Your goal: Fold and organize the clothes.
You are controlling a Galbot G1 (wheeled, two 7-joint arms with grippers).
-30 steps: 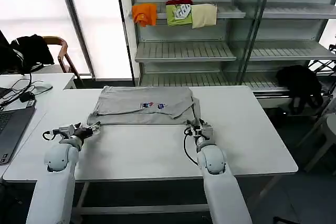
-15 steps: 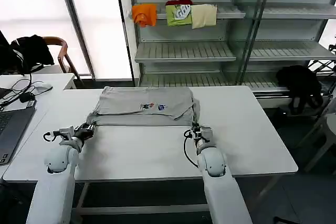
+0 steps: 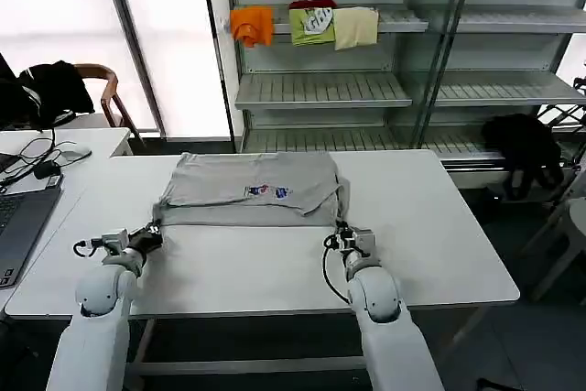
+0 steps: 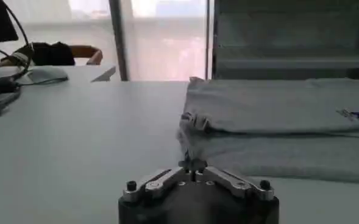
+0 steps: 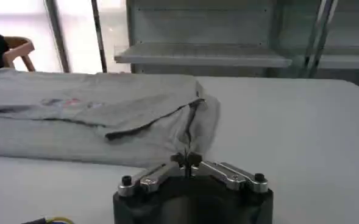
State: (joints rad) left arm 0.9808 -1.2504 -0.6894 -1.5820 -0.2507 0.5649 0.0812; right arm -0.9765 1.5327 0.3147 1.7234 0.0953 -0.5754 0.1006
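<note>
While both arms are reaching forward over the white tabletop, the left gripper is pinching the near left corner of a light grey soft T-shirt with a small multicoloured chest print. Its fingers are sitting closed on the fabric. The right gripper is clamping the near right corner likewise, fingers together on cloth. Beyond both grippers, the shirt is lying partly folded, flat on the table.
</note>
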